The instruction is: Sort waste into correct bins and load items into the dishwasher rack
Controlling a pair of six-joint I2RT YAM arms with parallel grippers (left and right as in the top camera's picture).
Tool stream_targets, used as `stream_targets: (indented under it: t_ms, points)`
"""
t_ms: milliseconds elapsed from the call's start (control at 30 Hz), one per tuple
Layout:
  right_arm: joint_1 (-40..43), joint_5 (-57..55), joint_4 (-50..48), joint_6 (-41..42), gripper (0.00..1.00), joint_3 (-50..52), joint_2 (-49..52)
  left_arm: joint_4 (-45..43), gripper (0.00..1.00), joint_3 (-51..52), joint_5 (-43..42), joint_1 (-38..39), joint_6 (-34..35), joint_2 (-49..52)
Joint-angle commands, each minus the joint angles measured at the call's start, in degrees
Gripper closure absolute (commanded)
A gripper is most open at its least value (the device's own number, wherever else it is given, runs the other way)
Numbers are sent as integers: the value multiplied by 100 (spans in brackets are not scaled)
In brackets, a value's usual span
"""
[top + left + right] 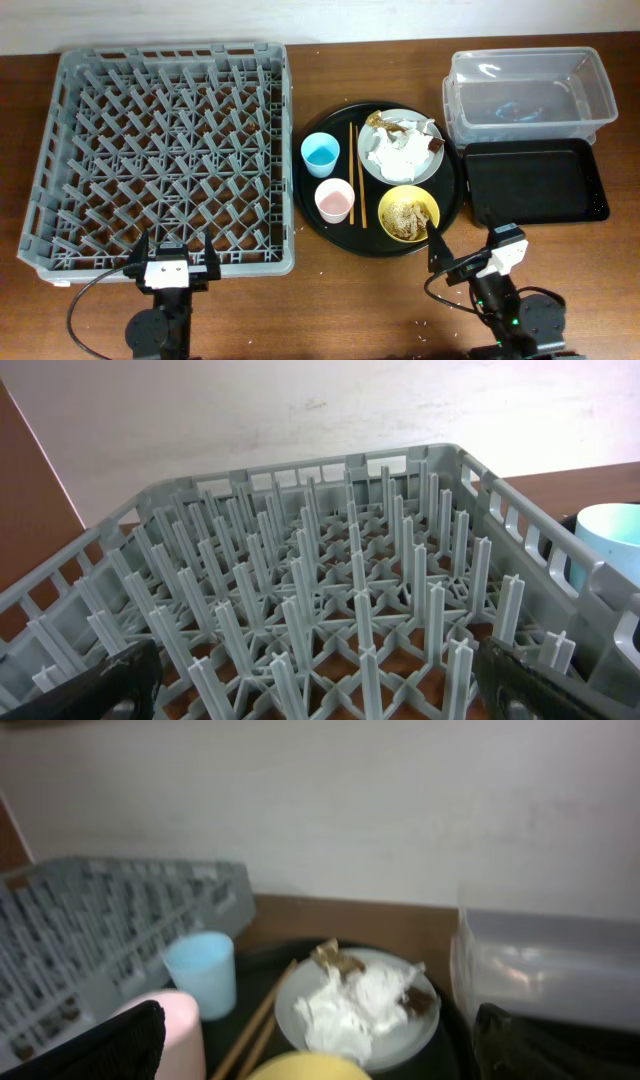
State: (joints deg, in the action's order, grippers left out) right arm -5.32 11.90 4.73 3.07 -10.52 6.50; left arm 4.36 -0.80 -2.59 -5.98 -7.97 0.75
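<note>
The grey dishwasher rack [165,150] fills the left. A round black tray [340,235] holds a blue cup [321,153], a pink cup [333,200], chopsticks [355,170], a yellow bowl [386,204] with rice-like food [405,218], and a pale plate [421,172] with white napkins [395,152] and a brown wrapper [392,125]. My left gripper [172,252] is open and empty at the rack's near edge [330,560]. My right gripper [466,243] is open and empty just near-right of the bowl, facing the plate [400,1030] and napkins [355,1005].
A clear plastic tub [525,90] stands at the far right, with a shallow black rectangular tray [535,180] in front of it. Small crumbs lie on the brown table near my right arm. The blue cup [610,530] shows past the rack's right wall.
</note>
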Motion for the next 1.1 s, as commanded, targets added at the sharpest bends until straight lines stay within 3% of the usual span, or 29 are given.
stream_targets:
  t_ms: [0, 133, 233, 300, 500, 567, 667, 800, 833, 900, 933, 967, 1067]
  points:
    - [-28, 424, 275, -310, 1, -1239, 1193, 22, 1, 31, 42, -35, -90, -39]
    - [-28, 667, 1311, -308, 2, -3436, 3582, 20, 1, 28, 42, -35, -90, -39]
    - [-28, 800, 3587, -492, 2, -6288, 6201, 20, 1, 31, 42, -35, -90, -39]
    - [-28, 782, 4605, -608, 1, -7608, 7528, 22, 1, 28, 42, -35, -90, -39]
    - [-35, 699, 4072, -568, 4, -7866, 9774, 22, 1, 28, 42, -35, -90, -39]
    - [-149, -358, 3768, -564, 4, -7866, 10692, 22, 1, 31, 42, -35, -90, -39]
    - [-223, -962, 3176, -588, 0, -7864, 11379, 22, 1, 31, 42, -35, -90, -39]
    - [-247, -960, 2944, -693, 2, -7862, 11973, 22, 1, 31, 42, -35, -90, -39]
    - [-273, -960, 2997, -693, 9, -7860, 12054, 22, 1, 28, 42, -35, -90, -39]
    - [-337, -957, 3058, -691, 65, -7853, 12067, 22, 1, 31, 42, -35, -90, -39]
    - [-337, -949, 3141, -686, 88, -7853, 12061, 20, 1, 31, 42, -35, -90, -39]
    - [-334, -935, 3305, -686, 96, -7893, 12024, 22, 1, 31, 42, -35, -90, -39]
    - [-330, -745, 4251, -540, 96, -8531, 11460, 22, 1, 31, 42, -35, -90, -39]
